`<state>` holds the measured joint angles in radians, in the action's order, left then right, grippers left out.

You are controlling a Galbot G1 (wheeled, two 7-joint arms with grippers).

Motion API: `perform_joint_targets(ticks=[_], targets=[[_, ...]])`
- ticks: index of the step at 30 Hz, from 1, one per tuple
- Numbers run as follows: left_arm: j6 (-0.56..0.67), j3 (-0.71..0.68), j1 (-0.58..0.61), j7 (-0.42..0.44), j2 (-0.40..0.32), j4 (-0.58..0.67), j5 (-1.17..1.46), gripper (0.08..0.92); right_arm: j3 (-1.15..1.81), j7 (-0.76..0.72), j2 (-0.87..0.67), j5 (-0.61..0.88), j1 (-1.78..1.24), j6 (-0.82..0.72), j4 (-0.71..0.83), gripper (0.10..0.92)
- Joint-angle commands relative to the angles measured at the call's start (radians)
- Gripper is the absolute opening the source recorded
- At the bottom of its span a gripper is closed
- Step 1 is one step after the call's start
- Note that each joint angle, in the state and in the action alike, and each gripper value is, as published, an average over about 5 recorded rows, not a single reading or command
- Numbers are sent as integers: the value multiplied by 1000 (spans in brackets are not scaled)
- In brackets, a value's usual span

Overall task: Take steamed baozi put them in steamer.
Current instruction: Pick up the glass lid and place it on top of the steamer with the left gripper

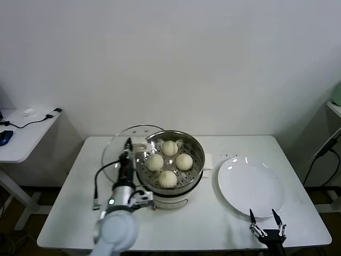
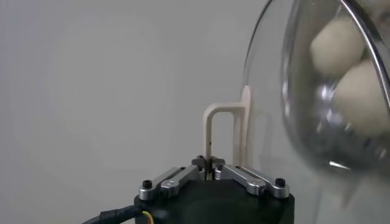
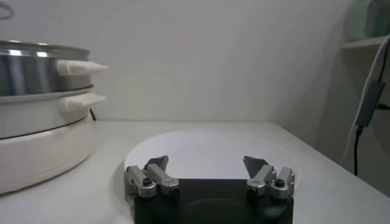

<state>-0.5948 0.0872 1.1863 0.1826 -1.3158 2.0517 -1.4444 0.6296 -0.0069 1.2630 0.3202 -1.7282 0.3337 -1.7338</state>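
Observation:
The steamer (image 1: 198, 154) stands mid-table with several cream-white steamed baozi (image 1: 170, 148) on its perforated tray. My left gripper (image 1: 128, 146) is shut on the cream handle (image 2: 210, 131) of the round glass lid (image 1: 114, 152), held about level just left of the steamer. In the left wrist view the left gripper (image 2: 209, 163) pinches that handle, and baozi (image 2: 338, 42) show through the lid (image 2: 292, 91). My right gripper (image 1: 265, 215) rests open and empty by the table's front right edge. The right wrist view shows the right gripper (image 3: 207, 163) apart from the steamer (image 3: 36, 67).
A flat white plate (image 1: 250, 186) lies bare right of the steamer, just beyond the right gripper; it also fills the right wrist view as the plate (image 3: 207, 143). A side desk (image 1: 21, 138) with cables stands far left. The wall is close behind the table.

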Motion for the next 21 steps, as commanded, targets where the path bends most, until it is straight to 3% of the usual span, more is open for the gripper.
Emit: perform_joint_targets(ticks=[1, 21], targets=[[-53, -208, -74, 82, -235, -98, -246, 132, -6, 5, -4, 2, 6, 22, 20, 823], [-79, -162, -101, 72, -310, -243, -252, 132, -32, 5, 4, -9, 12, 49, 56, 823]])
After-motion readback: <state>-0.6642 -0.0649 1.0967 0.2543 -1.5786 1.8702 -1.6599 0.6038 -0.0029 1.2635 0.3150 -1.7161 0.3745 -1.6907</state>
